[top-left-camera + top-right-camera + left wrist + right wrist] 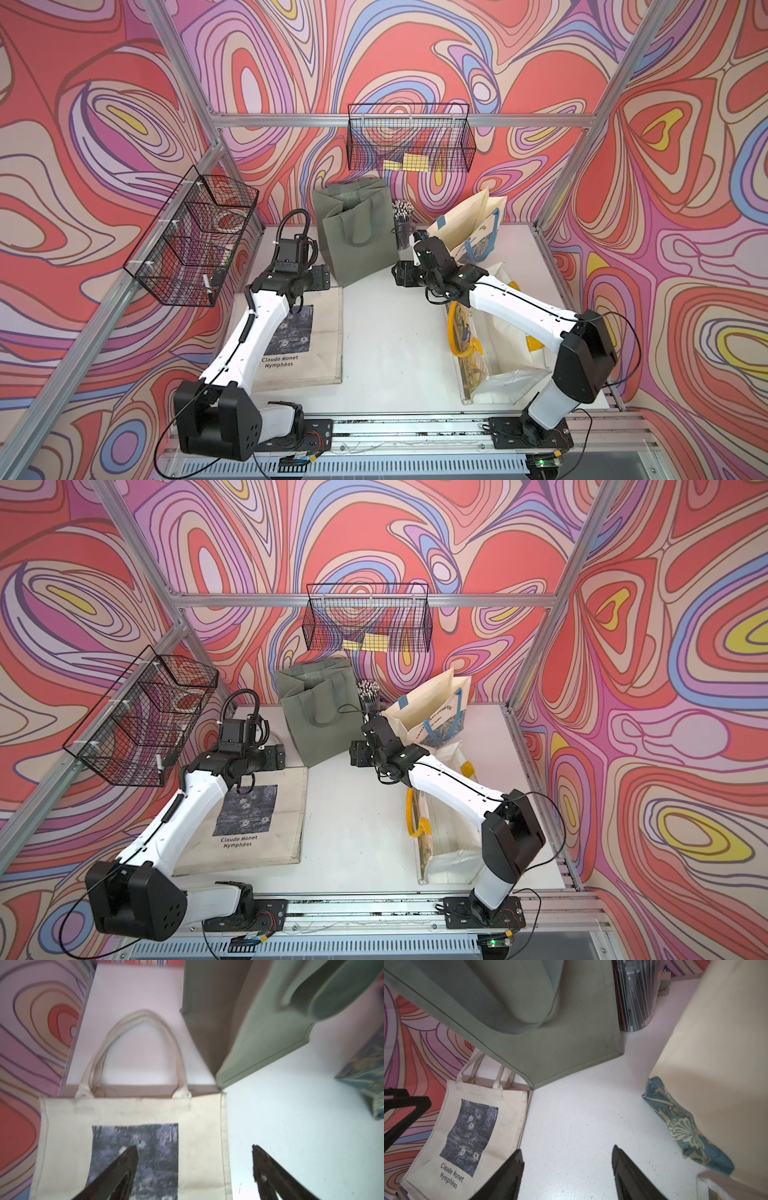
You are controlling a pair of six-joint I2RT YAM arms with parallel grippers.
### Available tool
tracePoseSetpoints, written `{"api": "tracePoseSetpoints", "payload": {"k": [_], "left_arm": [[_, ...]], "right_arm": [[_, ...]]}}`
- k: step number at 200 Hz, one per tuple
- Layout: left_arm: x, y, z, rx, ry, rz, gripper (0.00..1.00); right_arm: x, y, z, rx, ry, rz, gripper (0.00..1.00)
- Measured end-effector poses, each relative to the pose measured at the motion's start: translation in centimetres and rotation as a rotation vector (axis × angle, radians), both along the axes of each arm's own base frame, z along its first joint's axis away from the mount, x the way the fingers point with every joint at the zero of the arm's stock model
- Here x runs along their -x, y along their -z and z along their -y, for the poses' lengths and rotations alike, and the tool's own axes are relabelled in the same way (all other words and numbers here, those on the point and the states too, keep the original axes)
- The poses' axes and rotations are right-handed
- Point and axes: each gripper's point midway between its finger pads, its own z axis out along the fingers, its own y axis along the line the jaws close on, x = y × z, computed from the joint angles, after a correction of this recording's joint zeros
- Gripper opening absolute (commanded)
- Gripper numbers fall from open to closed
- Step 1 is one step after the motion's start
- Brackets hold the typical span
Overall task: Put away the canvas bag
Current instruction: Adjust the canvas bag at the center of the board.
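Left hand (pixel 193 1147) gapes over canvas bag (pixel 66 1136) (blurred, partly cut off).

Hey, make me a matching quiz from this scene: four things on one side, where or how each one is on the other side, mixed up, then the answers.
Things
1. Monet canvas bag
2. green bag
3. pencil cup
4. yellow notes

Place or state
A. in the wire basket on the back wall
B. see-through, packed full
C. lying flat on the table
D. standing upright, handle hanging down its front

Pairs: 1-C, 2-D, 3-B, 4-A
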Motion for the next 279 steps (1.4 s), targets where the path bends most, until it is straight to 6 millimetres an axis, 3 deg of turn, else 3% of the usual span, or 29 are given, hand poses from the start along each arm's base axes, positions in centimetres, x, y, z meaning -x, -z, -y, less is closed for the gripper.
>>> {"api": "tracePoseSetpoints", "payload": {"k": [14,35,51,84,100,116,153,216,279], "left_arm": [[-1.7,-0.9,0.4,0.011,0.024,0.065,0.9],[-4.6,-0.6,1.2,0.018,0.062,0.083,0.91],[-7.0,-0.2,2.2,0.032,0.11,0.103,0.9],[-10.0,0.1,3.7,0.053,0.183,0.145,0.85],[-11.1,-0.2,4.2,0.062,0.205,0.167,0.72],[-12.3,-0.6,4.8,0.081,0.229,0.193,0.53],[-13.3,-1.8,5.5,0.132,0.246,0.252,0.0],[-13.4,-2.8,6.3,0.186,0.237,0.278,0.0],[-12.4,-4.7,8.9,0.168,0.217,0.314,0.0]], "right_arm": [[0.5,-1.3,0.4,-0.01,-0.008,0.025,0.72],[1.2,-2.4,1.0,-0.02,-0.014,0.048,0.71],[1.7,-2.5,1.4,-0.019,-0.016,0.053,0.71],[2.1,-1.9,1.8,-0.006,-0.016,0.04,0.71],[2.2,-1.7,1.9,0.002,-0.016,0.031,0.71],[2.3,-1.6,1.9,0.004,-0.017,0.027,0.71],[2.3,-1.5,1.9,0.006,-0.016,0.025,0.7],[2.3,-1.5,1.9,0.005,-0.017,0.025,0.7],[2.3,-1.5,1.9,0.007,-0.018,0.026,0.7]]}}
